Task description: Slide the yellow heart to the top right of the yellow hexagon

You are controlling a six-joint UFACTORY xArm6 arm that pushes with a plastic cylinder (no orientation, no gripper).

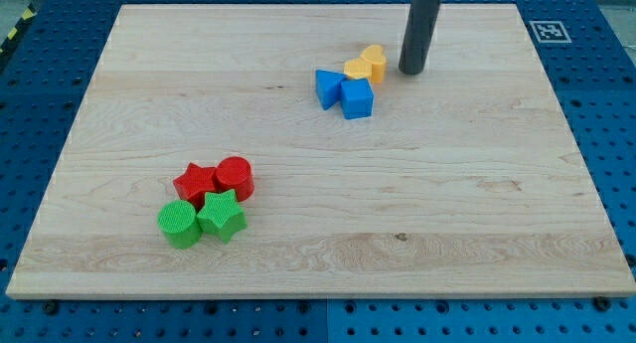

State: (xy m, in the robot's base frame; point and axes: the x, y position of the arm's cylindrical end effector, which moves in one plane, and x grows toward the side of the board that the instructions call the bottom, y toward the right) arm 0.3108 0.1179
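My tip (411,71) stands just at three o'clock of the yellow heart (374,61), which touches the yellow hexagon (357,70). No pincer exists. The heart likely slides light, rigid; push its flank.

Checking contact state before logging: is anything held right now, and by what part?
Nothing is held; the rod cannot grip. My tip stands just to the view's right of the yellow heart, which sits against the yellow hexagon; contact cannot be told.

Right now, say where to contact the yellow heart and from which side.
I only push. My tip stands just right of the heart, which touches the hexagon at its upper right. Its left is blocked, so probably press its lower right edge, nudging upward.
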